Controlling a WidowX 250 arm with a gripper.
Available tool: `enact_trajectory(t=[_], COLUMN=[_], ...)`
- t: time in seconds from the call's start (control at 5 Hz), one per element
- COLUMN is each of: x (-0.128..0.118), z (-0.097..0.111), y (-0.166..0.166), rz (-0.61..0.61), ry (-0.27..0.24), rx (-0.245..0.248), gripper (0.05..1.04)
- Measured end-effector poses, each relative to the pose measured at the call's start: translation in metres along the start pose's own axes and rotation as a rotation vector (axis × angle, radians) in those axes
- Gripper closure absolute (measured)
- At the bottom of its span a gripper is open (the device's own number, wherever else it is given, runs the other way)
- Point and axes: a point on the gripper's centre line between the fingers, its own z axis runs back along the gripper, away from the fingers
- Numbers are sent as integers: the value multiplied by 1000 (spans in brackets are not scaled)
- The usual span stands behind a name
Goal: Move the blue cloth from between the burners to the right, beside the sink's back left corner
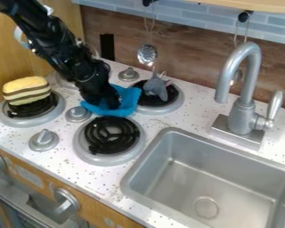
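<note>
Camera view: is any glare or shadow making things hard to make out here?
In the camera view, pale highlights run along the faucet, and soft reflections lie on the floor of the sink, though no harsh glare hides either; the black tool is so dark that its details merge where it meets the blue cloth.

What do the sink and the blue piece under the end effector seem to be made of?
The sink looks like brushed metal, given its soft grey sheen. The blue piece seems to be matte cloth, judging by its uneven, draped edges.
</note>
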Motion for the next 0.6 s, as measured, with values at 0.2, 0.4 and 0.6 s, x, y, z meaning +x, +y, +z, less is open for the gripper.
enact_trajectory(t=[0.2,0.4,0.6], x=[-2,-5,-6], z=[-1,-4,-6], y=[-26,-70,-82], rz=[-27,-115,-142], ry=[-5,25,33], rx=[-60,-127,-139], gripper=[83,83,83])
